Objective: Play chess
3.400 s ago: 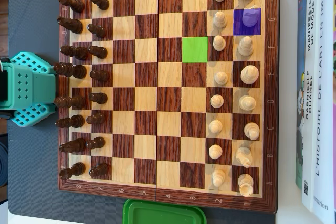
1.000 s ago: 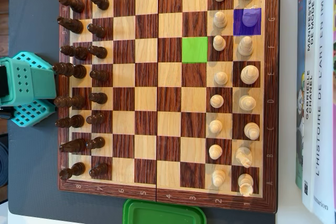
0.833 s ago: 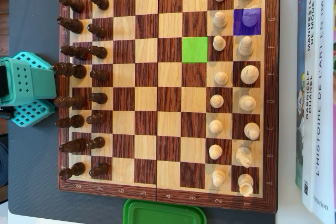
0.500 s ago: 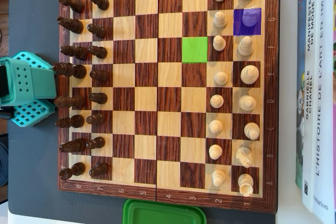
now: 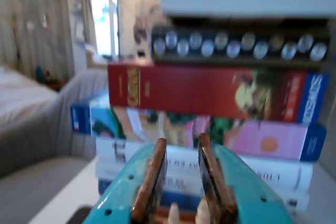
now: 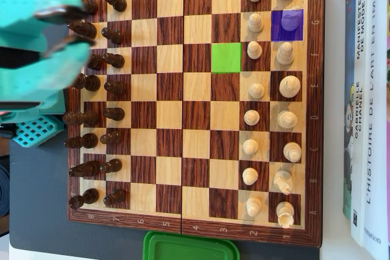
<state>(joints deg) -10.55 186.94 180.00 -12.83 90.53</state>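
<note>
A wooden chessboard (image 6: 195, 132) lies in the overhead view, with dark pieces (image 6: 113, 56) in two columns on the left and white pieces (image 6: 256, 92) in two columns on the right. One square is marked bright green (image 6: 226, 57) and another purple (image 6: 286, 24); a white piece stands on the purple one. My teal gripper (image 6: 87, 25) hovers over the dark pieces at the board's upper left. In the wrist view the gripper (image 5: 182, 142) is open and empty, with a clear gap between its brown fingers (image 5: 152, 177). Two white piece tops (image 5: 202, 212) show below the gap.
A stack of books (image 5: 210, 93) fills the wrist view ahead of the jaws. In the overhead view books (image 6: 365, 108) lie along the board's right edge, a green lid (image 6: 190, 248) sits below it, and a teal gridded part (image 6: 36, 129) lies at its left.
</note>
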